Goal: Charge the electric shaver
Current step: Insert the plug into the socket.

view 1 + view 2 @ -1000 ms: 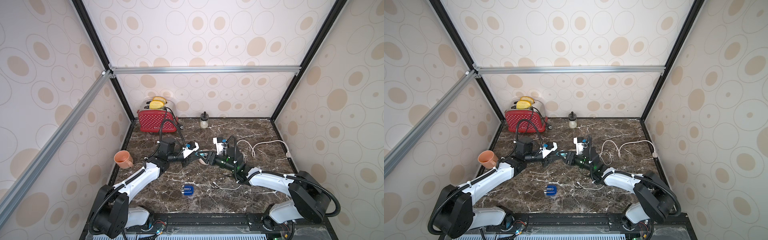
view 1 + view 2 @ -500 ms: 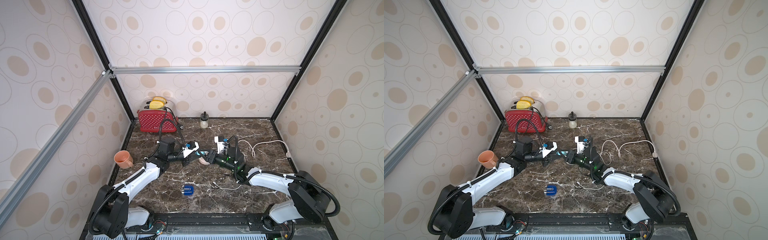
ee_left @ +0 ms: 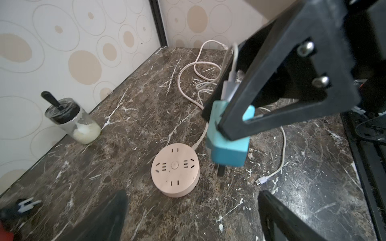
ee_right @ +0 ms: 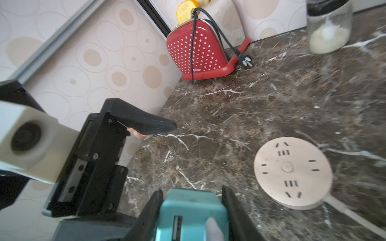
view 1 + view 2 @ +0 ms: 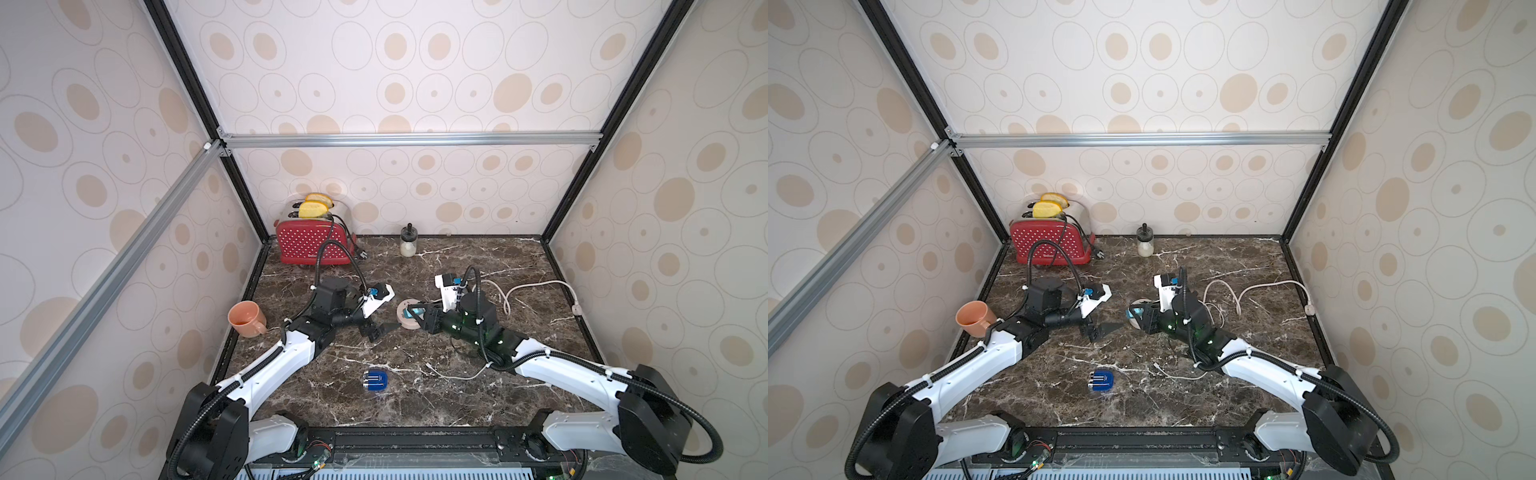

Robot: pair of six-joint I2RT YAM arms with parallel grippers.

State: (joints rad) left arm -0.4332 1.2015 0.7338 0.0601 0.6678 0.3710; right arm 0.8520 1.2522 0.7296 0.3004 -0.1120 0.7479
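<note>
"Top view, near edge: your shaver (image 5: 375,381) lies flat on the marble (image 5: 415,409), well apart from your left gripper (image 5: 384,331) and right gripper (image 4: 192,193)."

"What's between?"

"A loose cable end (image 3: 263,179), toward your right arm. Farther on, the left is spread wide, holding nothing. The right pinches the adapter (image 3: 228,149) just beside the strip (image 3: 175,170). Jar (image 5: 408,242) and toaster (image 5: 312,246) stand at the back."

The light is soft and even in both top views, with only weak shadows on the table (image 5: 457,399). The wrist views are closer: the jar (image 4: 329,27) is easy to make out.
</note>
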